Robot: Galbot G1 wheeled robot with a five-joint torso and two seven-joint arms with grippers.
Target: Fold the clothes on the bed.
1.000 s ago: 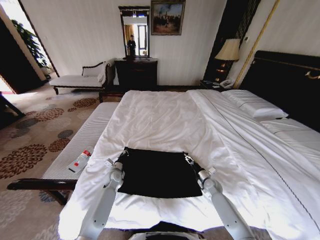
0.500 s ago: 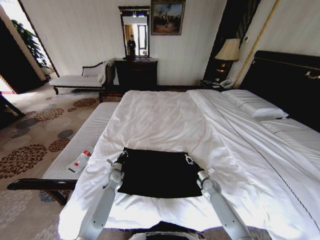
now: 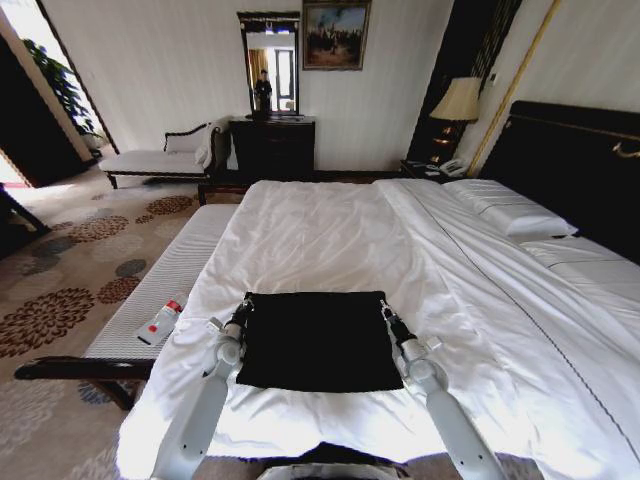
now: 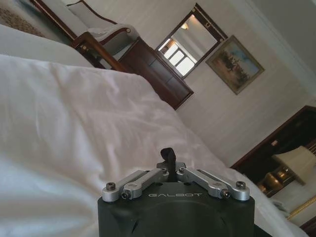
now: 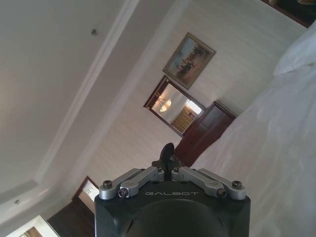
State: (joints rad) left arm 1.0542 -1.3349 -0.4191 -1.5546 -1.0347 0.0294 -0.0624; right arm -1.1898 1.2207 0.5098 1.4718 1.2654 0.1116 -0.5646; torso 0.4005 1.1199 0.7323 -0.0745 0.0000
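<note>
Two arms reach out ahead of us over the foot of the bed (image 3: 330, 240), one at each side of the black T-shirt (image 3: 320, 340). Our left gripper (image 3: 241, 309) sits at the shirt's far left corner and our right gripper (image 3: 385, 309) at its far right corner. In the left wrist view the jaws of the left gripper (image 4: 169, 157) are clenched together with a dark bit of cloth pinched between them; in the right wrist view the right gripper (image 5: 167, 152) looks the same, jaws closed on a dark tip of fabric. The shirt lies spread as a flat dark rectangle on the white duvet (image 3: 300, 230) near the foot of the bed, its far edge running straight between the two grippers.

Beside the bed on our left stands a long padded bench (image 3: 160, 290) with a small bottle (image 3: 160, 322) lying on it. Farther up the bed, at our right, are the pillows (image 3: 510, 210) against the dark headboard (image 3: 570, 160). Beyond them a lamp (image 3: 458, 100) stands in the corner, and a dark dresser (image 3: 272, 148) with a mirror (image 3: 270, 62) stands against the far wall.
</note>
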